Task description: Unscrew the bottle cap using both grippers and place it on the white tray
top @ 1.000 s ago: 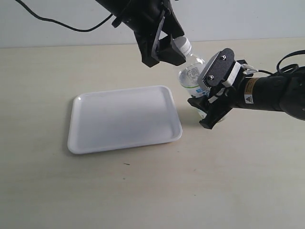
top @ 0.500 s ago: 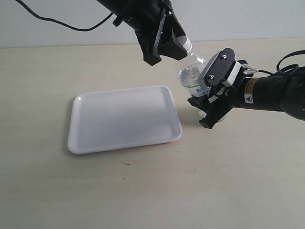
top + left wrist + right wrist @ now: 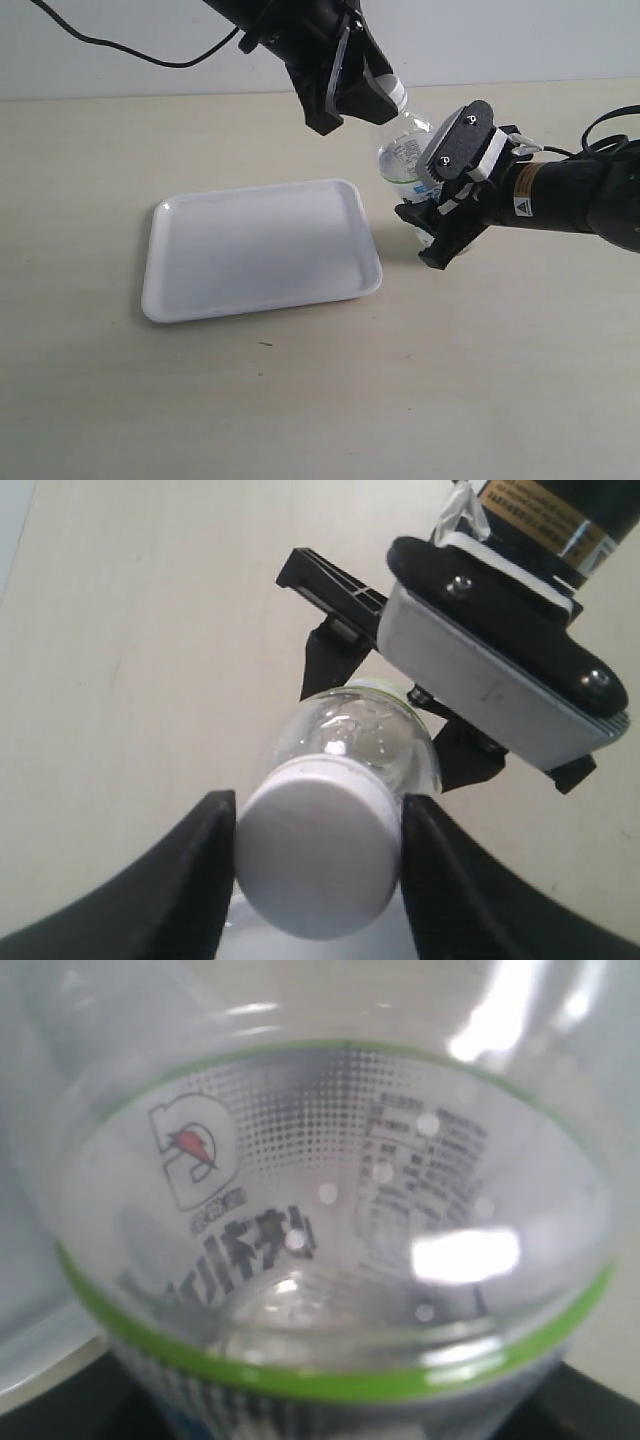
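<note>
1. Clear plastic bottle [image 3: 402, 155] tilted over the worktop [image 3: 300, 410], neck leaning toward the left arm, base hidden behind the right claw [image 3: 435, 200].
2. Seen through the bottle's wall in the right wrist view: white label with a green band and dark print. Cannot tell whether any liquid is inside.
3. White bottle cap [image 3: 315, 860] on the neck, at the bottle's raised end, above the worktop and just past the far right corner of the white tray [image 3: 160, 300].
4. Left claw [image 3: 362, 105] closed on the bottle cap, one black finger [image 3: 190, 880] pressed to each side of it.
5. Right claw clamped on the bottle's body, grey screwed plate above and black finger below.
6. White tray flat on the worktop, plain white floor from rim to rim, its right edge near the right claw but not touching it.
7. Open worktop in front of the tray and to its left; a small dark speck [image 3: 265, 343] just in front of the near rim.
8. Black cable [image 3: 120, 50] hanging behind the left arm, well apart from the tray.
</note>
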{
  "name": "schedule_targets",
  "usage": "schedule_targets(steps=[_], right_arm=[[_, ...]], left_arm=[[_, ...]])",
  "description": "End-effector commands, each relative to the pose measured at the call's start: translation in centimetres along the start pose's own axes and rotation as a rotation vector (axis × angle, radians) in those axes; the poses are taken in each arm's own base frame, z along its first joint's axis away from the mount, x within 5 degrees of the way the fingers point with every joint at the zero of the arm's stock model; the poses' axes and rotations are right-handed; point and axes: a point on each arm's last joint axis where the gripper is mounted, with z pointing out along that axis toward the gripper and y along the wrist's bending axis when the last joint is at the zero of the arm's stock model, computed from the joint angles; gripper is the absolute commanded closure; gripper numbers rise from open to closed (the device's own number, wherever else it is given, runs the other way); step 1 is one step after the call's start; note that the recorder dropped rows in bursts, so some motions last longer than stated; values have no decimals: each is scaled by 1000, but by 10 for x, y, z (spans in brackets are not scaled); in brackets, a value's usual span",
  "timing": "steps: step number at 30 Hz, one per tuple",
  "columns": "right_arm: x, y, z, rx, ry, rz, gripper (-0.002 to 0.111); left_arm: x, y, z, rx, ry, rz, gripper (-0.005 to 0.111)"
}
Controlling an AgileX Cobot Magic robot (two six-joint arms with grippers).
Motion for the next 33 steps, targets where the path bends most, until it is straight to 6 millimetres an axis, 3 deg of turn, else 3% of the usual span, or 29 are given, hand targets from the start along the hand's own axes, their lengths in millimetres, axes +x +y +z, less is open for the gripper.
schedule_targets(steps=[1, 5, 12, 17, 23, 26, 30, 33], right_arm=[[13, 3, 2, -17, 88, -8, 108], [13, 3, 2, -12, 88, -23, 108], [13, 3, 2, -9, 88, -33, 108], [13, 3, 2, -9, 88, -33, 108], [13, 3, 2, -9, 88, -33, 108], [13, 3, 2, -9, 88, -33, 108], [13, 3, 2, -10, 96, -35, 108], [14, 3, 2, -10, 98, -35, 108]], left_arm=[[-4, -3, -3, 24, -21, -82, 107], [-4, -3, -3, 25, -18, -185, 107], [-4, -3, -3, 32, -12, -566, 107], [-4, -3, -3, 33, -9, -734, 107], [-5, -1, -3, 4, -25, -664, 106], [-5, 0, -3, -8, -31, -619, 94], [-5, 1, -3, -10, -32, -614, 59], [-5, 1, -3, -13, -32, -533, 48]])
